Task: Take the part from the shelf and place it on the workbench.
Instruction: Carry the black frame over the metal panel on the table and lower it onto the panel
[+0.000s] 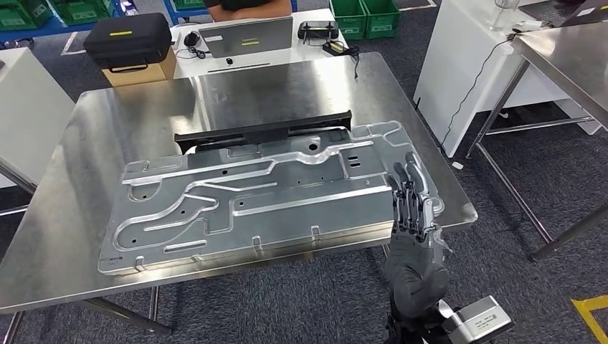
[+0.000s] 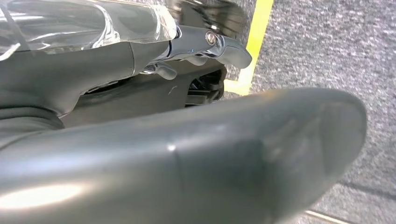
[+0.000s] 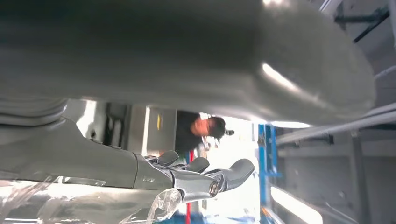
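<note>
The part, a large flat silver metal plate with raised channels and holes, lies flat on the steel workbench, reaching close to its near edge. My right hand comes up from below at the plate's right end, fingers stretched out over that edge and holding nothing. In the right wrist view the right hand has its thumb and fingers apart with an empty gap between them. My left hand hangs over grey floor, thumb and fingers apart, nothing in it.
A long black bar lies on the bench just behind the plate. Beyond it a white table carries a laptop and a black case on a box; a person sits there. Another steel table is right.
</note>
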`<state>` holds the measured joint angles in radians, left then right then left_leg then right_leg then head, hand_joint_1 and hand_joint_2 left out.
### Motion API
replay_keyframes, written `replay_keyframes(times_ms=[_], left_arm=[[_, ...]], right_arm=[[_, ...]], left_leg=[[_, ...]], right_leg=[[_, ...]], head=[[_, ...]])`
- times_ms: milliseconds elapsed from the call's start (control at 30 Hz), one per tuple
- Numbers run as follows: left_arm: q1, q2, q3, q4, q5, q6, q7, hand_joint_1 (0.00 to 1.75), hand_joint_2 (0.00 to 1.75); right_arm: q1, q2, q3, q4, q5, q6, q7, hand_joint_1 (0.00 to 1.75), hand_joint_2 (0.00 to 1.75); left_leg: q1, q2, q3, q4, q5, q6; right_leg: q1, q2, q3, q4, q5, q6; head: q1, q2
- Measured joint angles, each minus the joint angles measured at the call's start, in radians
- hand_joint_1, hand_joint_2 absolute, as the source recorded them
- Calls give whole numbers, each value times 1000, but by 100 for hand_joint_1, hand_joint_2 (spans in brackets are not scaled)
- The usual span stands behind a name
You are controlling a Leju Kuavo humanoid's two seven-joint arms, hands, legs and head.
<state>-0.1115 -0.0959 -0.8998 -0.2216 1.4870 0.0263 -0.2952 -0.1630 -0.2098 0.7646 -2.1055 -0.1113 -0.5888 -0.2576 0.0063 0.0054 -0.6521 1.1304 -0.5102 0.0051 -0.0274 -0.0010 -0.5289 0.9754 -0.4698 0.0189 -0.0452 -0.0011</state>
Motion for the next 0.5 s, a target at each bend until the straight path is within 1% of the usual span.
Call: replay_keyframes(times_ms=[33, 67, 100, 133, 167, 200, 233, 267, 300, 333, 367, 400, 433, 467, 500], left_arm=[[-2, 0, 0, 0, 0, 0, -1, 0, 0], [-4, 0, 1, 0, 0, -1, -1, 0, 0], [-4, 1, 1, 0, 0, -1, -2, 0, 0], [-3, 1, 1, 0, 0, 0, -2, 0, 0], [-2, 1, 1, 0, 0, 0, -3, 0, 0], [0, 1, 1, 0, 0, 1, -5, 0, 0], [0, 1, 1, 0, 0, 1, -6, 0, 0], [-2, 0, 1, 0, 0, 2, -8, 0, 0], [-3, 0, 1, 0, 0, 3, -9, 0, 0], [-3, 0, 1, 0, 0, 4, -10, 0, 0], [-2, 0, 1, 0, 0, 6, -11, 0, 0], [1, 1, 1, 0, 0, 7, -11, 0, 0], [3, 1, 1, 0, 0, 7, -11, 0, 0], [5, 0, 1, 0, 0, 8, -12, 0, 0], [5, 0, 1, 0, 0, 7, -12, 0, 0]], right_arm=[[2, 1, -2, 2, -22, 9, -8, 0, 0], [3, 2, -4, 4, -38, 17, -13, 0, 0], [5, 2, -6, 7, -48, 21, -16, 0, 0], [6, 2, -7, 8, -51, 22, -17, 0, 0], [6, 3, -8, 10, -49, 23, -15, 0, 0], [6, 3, -9, 11, -44, 23, -13, 0, 0], [6, 4, -10, 12, -38, 23, -10, 0, 0], [6, 4, -10, 13, -33, 23, -7, 0, 0], [6, 5, -10, 14, -29, 23, -5, 0, 0], [6, 5, -10, 15, -26, 23, -3, 0, 0], [6, 6, -10, 15, -24, 23, -1, 0, 0], [5, 7, -10, 15, -23, 23, 0, 0, 0], [5, 7, -10, 16, -22, 23, 1, 0, 0], [5, 7, -11, 17, -22, 23, 2, 0, 0], [6, 7, -11, 18, -21, 23, 2, 0, 0]], left_leg=[[0, 0, -18, 67, -38, -3], [0, 0, -26, 116, -57, -3], [0, 0, -20, 138, -59, -2], [-1, 0, 6, 117, -38, 2], [-2, 3, 47, 60, -8, 7], [-5, 12, 96, -17, 15, 15], [-11, 23, 140, -91, 27, 22], [-17, 32, 170, -146, 30, 28], [-22, 37, 183, -176, 25, 34], [-26, 32, 183, -186, 25, 39], [-25, 25, 180, -191, 30, 45], [-23, 16, 178, -195, 37, 52], [-20, 10, 175, -199, 46, 59], [-18, 3, 172, -203, 54, 65], [-18, -3, 166, -203, 59, 70]], right_leg=[[1, -1, -10, 0, 7, -2], [3, -1, -21, 0, 14, -3], [5, -2, -31, 1, 21, -2], [6, -4, -39, 1, 27, -2], [7, -6, -46, 1, 32, -1], [9, -10, -51, 1, 37, 0], [10, -15, -53, 1, 42, 3], [10, -21, -55, 1, 46, 8], [10, -29, -57, 1, 50, 13], [9, -38, -57, -1, 54, 20], [9, -44, -58, -1, 56, 26], [8, -43, -60, 3, 51, 31], [7, -36, -68, 23, 35, 36], [7, -24, -86, 65, 6, 39], [7, -14, -112, 128, -31, 41]], head=[[0, 0], [0, 0], [0, 0], [0, 0], [0, 0], [0, 0], [0, 0], [0, 0], [0, 0], [0, 0], [0, 0], [0, 0], [1, 0], [2, 0], [3, 0]])
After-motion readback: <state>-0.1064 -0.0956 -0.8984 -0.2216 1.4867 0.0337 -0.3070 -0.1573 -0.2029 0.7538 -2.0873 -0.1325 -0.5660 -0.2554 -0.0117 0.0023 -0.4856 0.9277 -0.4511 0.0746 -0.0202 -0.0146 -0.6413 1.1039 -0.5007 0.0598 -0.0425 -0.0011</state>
